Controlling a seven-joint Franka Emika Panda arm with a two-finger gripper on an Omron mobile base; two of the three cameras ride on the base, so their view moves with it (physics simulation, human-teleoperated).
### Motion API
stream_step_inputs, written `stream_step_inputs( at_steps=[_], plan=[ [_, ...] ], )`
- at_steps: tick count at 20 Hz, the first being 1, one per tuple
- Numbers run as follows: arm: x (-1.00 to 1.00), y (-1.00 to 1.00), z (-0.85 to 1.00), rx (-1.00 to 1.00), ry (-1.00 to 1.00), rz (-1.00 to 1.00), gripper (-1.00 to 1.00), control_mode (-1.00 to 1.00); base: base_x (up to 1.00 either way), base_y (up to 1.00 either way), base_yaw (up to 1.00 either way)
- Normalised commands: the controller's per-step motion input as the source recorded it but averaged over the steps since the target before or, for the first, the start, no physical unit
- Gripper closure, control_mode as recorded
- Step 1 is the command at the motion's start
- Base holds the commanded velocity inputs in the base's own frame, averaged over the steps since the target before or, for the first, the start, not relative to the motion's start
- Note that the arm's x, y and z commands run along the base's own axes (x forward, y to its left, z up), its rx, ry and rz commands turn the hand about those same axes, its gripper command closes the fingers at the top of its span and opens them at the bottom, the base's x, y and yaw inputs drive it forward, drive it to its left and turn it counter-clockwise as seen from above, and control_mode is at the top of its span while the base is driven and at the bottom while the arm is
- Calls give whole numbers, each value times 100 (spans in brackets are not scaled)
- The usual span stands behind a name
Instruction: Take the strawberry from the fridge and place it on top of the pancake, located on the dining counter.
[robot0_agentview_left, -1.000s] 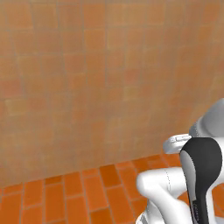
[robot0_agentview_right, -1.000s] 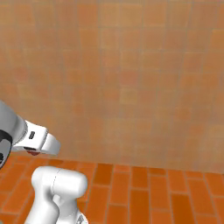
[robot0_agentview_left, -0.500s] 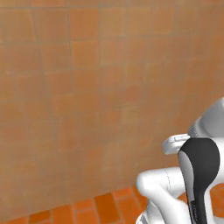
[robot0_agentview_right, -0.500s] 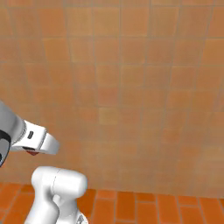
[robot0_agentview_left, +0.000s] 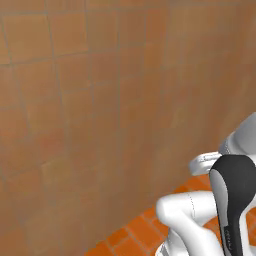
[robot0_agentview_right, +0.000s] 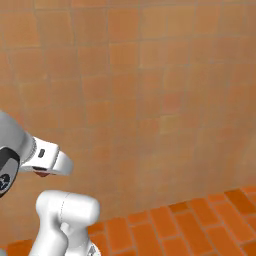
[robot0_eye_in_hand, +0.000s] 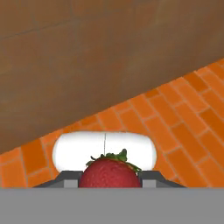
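Strawberry (robot0_eye_in_hand: 110, 173) is clamped in the gripper (robot0_eye_in_hand: 110, 180), so pickup looks done. Base faces a tiled wall (robot0_agentview_left: 90, 110) and brick floor (robot0_eye_in_hand: 175, 118); carry and placing on pancake remain.

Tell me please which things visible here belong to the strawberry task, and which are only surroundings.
Belonging to the job:
- strawberry, held low in the hand view
- gripper, closed on it

Only surroundings:
- tiled wall
- orange brick floor
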Motion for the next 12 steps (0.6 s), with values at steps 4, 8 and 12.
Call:
stream_step_inputs(
  at_steps=[4,8,12],
  plan=[
    [0,0,0,0,0,0,100,100,2,-85,-75],
    [0,0,0,0,0,0,100,100,9,-72,-73],
    [0,0,0,0,0,0,100,100,45,-48,-66]
  ],
)
